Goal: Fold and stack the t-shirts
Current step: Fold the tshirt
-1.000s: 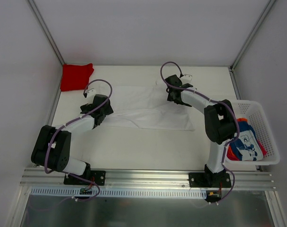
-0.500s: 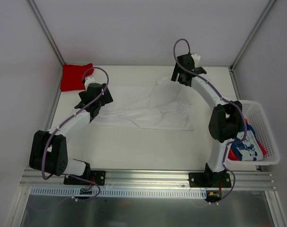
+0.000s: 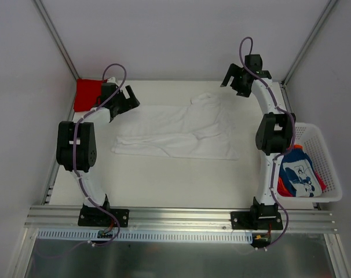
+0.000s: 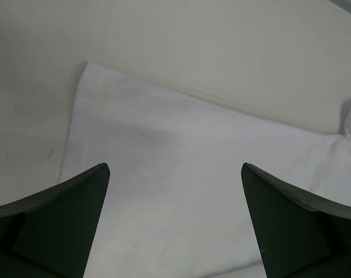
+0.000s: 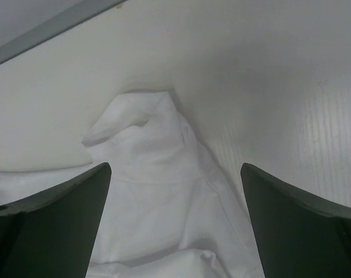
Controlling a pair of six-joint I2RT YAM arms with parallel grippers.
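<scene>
My left end effector (image 3: 129, 99) & right end effector (image 3: 233, 83) are both wide open, at the upper edge of the white tee (image 3: 175, 130), which lies spread mid-frame on the table (image 3: 164, 179). Red tee (image 3: 85, 94) sits upper left, and the blue tee (image 3: 300, 174) is in the basket (image 3: 333, 176) at right.

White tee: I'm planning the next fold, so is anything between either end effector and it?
Nothing visible. The left end effector and right end effector hang open near the far edge of the white tee. Both wrist views show only its cloth, the table and a bit of the grey wall edge past the fingers.
</scene>
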